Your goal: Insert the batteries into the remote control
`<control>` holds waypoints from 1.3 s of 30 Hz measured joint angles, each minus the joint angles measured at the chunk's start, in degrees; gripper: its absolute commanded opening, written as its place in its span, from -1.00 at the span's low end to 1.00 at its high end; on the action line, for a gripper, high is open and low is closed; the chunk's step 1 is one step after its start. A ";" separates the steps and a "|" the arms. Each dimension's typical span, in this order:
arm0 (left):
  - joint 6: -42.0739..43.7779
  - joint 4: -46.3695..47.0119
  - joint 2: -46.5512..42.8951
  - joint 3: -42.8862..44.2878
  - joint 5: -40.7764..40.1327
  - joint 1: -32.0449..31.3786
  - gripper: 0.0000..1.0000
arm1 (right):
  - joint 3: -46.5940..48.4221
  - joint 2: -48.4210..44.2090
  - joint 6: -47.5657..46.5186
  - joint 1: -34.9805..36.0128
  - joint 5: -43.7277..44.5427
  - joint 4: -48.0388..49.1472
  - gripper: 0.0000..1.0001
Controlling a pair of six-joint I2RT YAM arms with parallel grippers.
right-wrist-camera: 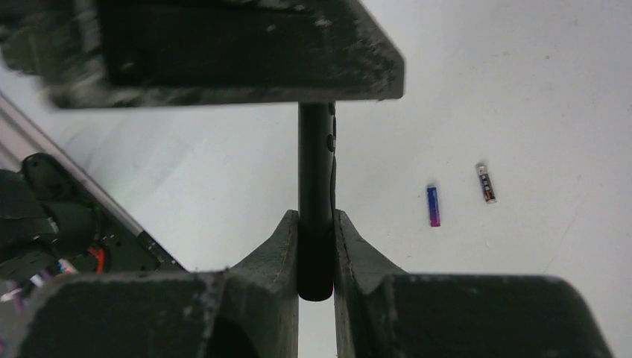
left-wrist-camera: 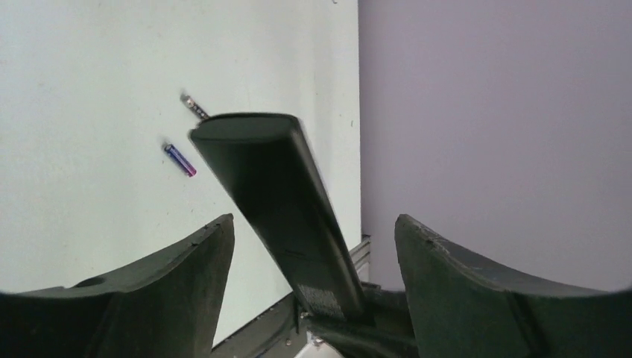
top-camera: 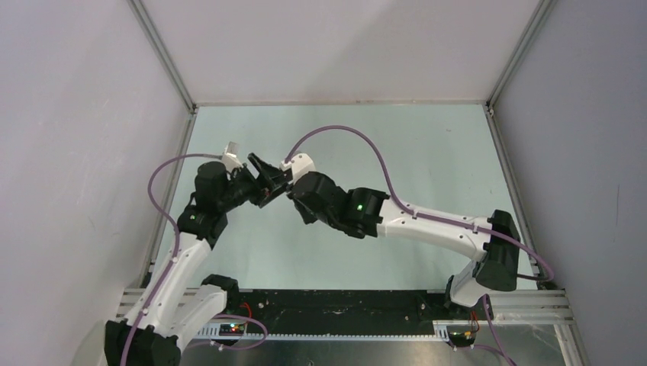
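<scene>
The two arms meet over the left-middle stretch of the pale green table (top-camera: pixel 427 152) in the top view. Between them hangs the slim black rectangular remote control (right-wrist-camera: pixel 316 149), lifted clear of the surface.

The right hand (right-wrist-camera: pixel 316 220) is clenched on it. At the lower middle of the right wrist view both dark fingers (right-wrist-camera: pixel 279 253) press against either side of the bar, which is seen edge-on and runs straight up the frame from there.

The left hand (left-wrist-camera: pixel 314 224) is released (its two broad fingers stand well apart, at the lower left and lower right of its own view). The remote control rises slantwise through the gap, touching neither finger as far as I can see.

Both batteries lie loose on the table, near each other but apart. The small blue-purple cylindrical battery (left-wrist-camera: pixel 179 159) sits at the left of the left wrist view. The small dark battery with a pale metallic end (left-wrist-camera: pixel 195 107) lies just above it, one end tucked behind the remote's tip. In the right wrist view the pair shows right of centre, with the blue-purple one on the left.
</scene>
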 measured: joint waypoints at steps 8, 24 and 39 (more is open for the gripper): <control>16.44 -1.55 -4.02 4.07 7.78 2.36 0.81 | -1.86 -7.10 2.23 -9.40 -17.70 -0.52 -1.00; 46.01 -10.51 -5.57 17.49 24.15 3.98 0.94 | -3.06 -11.80 -3.80 -19.58 -50.07 -11.39 -1.00; 51.76 -11.06 2.51 15.69 33.24 -7.91 0.27 | 9.29 -2.56 -15.72 -19.15 -60.52 -25.14 -1.00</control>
